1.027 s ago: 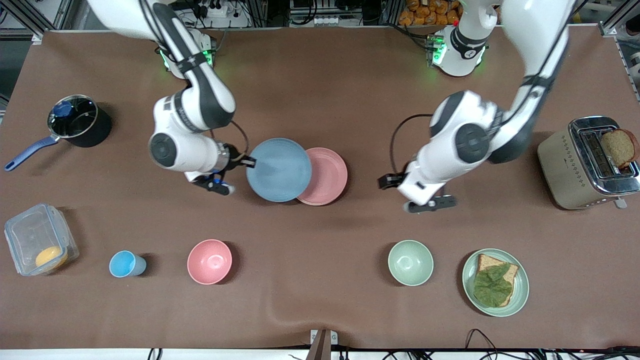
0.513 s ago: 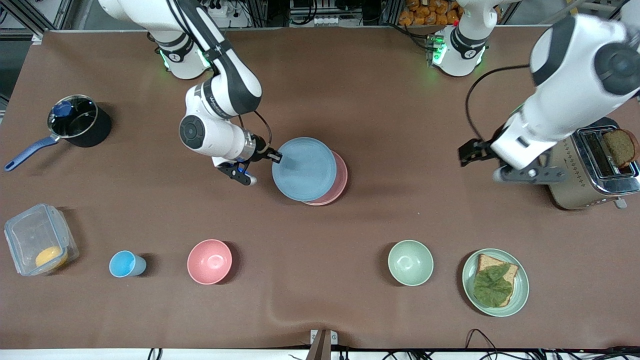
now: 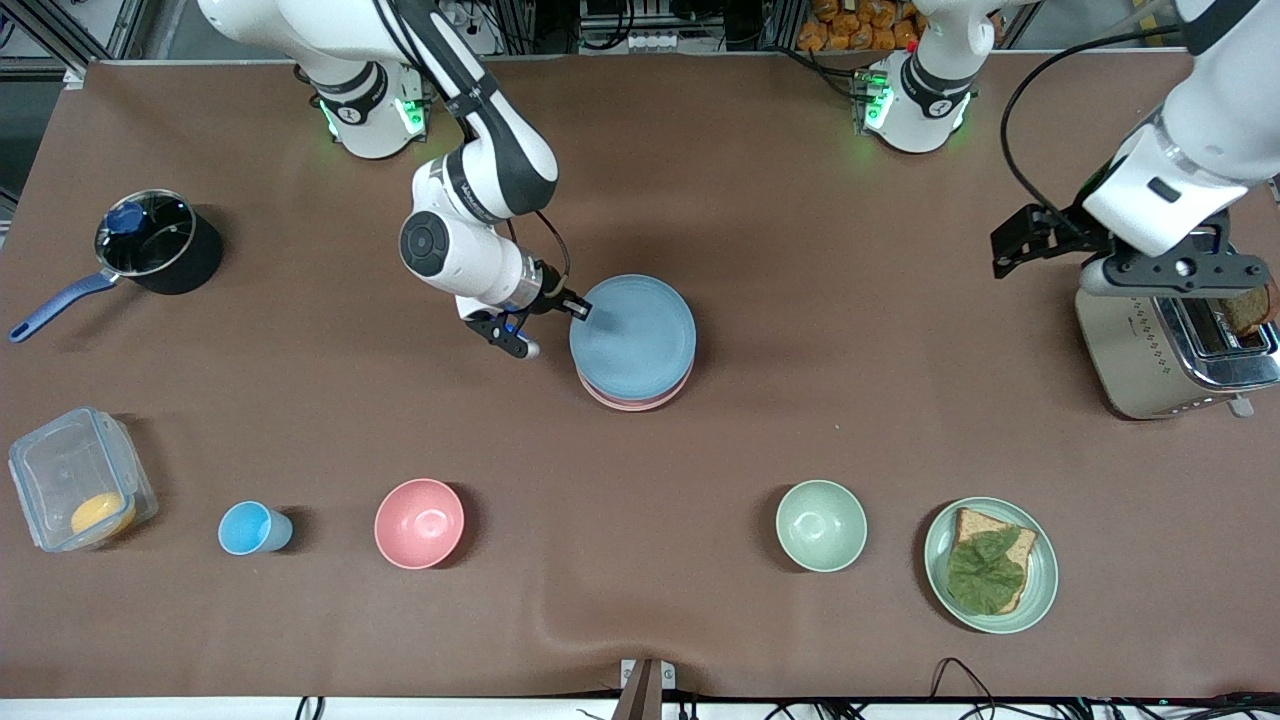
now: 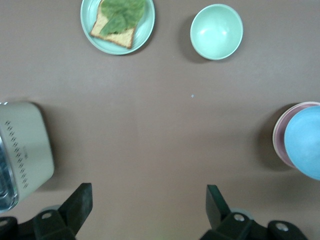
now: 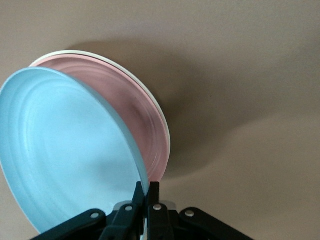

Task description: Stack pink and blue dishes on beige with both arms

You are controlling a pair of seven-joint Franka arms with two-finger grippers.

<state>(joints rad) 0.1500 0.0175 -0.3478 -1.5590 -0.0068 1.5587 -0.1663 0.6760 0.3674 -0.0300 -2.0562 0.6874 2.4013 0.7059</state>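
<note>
My right gripper (image 3: 578, 308) is shut on the rim of the light blue plate (image 3: 633, 337), which hangs tilted over the stack at mid-table. In the right wrist view the fingertips (image 5: 146, 186) pinch the blue plate's (image 5: 65, 150) edge. The pink plate (image 5: 137, 112) lies under it, on the beige plate, of which only a thin pale rim (image 5: 120, 66) shows. From the front, just a pink rim (image 3: 630, 403) peeks out below the blue. My left gripper (image 3: 1165, 272) hangs open and empty over the toaster, its fingers (image 4: 80, 200) wide apart.
A steel toaster (image 3: 1150, 350) with a bread slice (image 3: 1245, 310) stands at the left arm's end. Nearer the camera sit a green bowl (image 3: 821, 525), a green sandwich plate (image 3: 940, 570), a pink bowl (image 3: 419, 523), a blue cup (image 3: 250, 527) and a clear container (image 3: 75, 480). A black pot (image 3: 160, 240) stands at the right arm's end.
My right gripper has carried the blue plate sideways until it covers the pink plate. My left arm has swung away from mid-table to above the toaster.
</note>
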